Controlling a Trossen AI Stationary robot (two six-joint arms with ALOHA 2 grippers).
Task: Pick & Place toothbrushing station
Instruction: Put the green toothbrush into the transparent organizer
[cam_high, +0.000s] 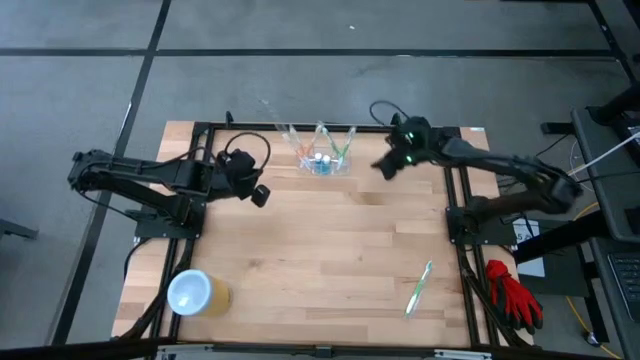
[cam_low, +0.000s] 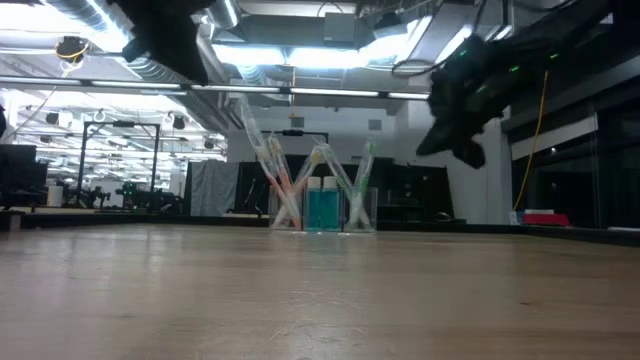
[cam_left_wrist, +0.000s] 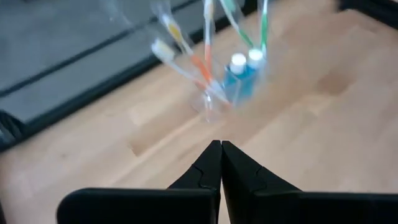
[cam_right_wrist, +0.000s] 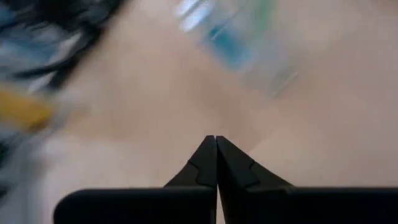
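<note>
The toothbrushing station (cam_high: 323, 160) stands upright at the far-middle edge of the table (cam_high: 330, 250), between the two grippers. It's a clear holder w/ several toothbrushes fanned out of it and two blue bottles w/ white caps in the middle.

Key relation: the station is straight ahead of the left gripper (cam_left_wrist: 221, 163), past its tips w/ bare wood between, nothing touching. In the high view the left gripper (cam_high: 258, 193) sits to one side of the station and a bit nearer the table's front. The right gripper (cam_high: 385, 166) hangs on the other side, about level w/ the station and raised off the table per the low view. Both are near it; the right looks slightly closer, but it's a close call. The station's long axis appears to run across the table, roughly along the line from one gripper to the other, so either arm would meet a short end first.

Jaws: the left ones are clenched, tips pressed together, holding nothing. The right gripper (cam_right_wrist: 216, 155) is likewise closed tight and empty; station is a blur ahead of it.

Judgement: whichever arm goes in must open first, then close across the holder's narrow width, minding the leaning brushes.

Elsewhere: yellow cup (cam_high: 195, 293) and a loose green toothbrush (cam_high: 418, 288) at the near side, well apart.
</note>
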